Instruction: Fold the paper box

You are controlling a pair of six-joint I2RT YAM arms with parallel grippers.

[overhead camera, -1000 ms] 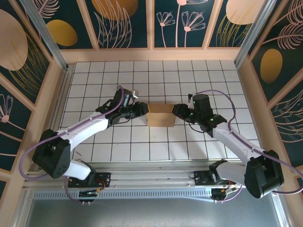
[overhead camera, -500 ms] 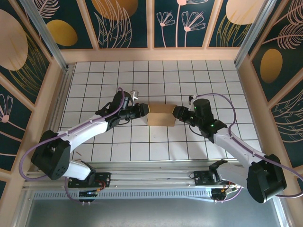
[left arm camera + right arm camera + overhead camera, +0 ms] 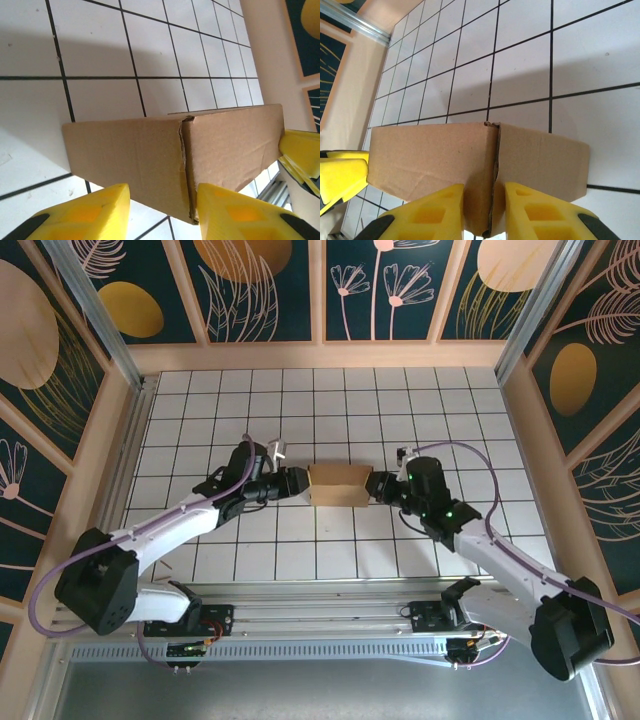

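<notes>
The paper box (image 3: 338,485) is a small brown cardboard box on the white tiled table, held between both arms. My left gripper (image 3: 297,483) is open at its left end. In the left wrist view one finger (image 3: 235,212) touches the box's (image 3: 150,150) corner seam and the other lies against the flat face. My right gripper (image 3: 378,485) is at the right end. In the right wrist view its jaws (image 3: 484,192) are shut on the box's (image 3: 430,150) corner seam, with cardboard filling the narrow gap.
Wooden walls (image 3: 320,355) ring the tiled table (image 3: 400,410), with aluminium rails at the near edge (image 3: 320,600). In each wrist view the other gripper's yellow fingers show past the box's far end (image 3: 300,155) (image 3: 342,175).
The right jaws have narrowed onto the box's corner and that arm has drawn back slightly. The left jaws have opened slightly. The box has stayed in about the same place.
</notes>
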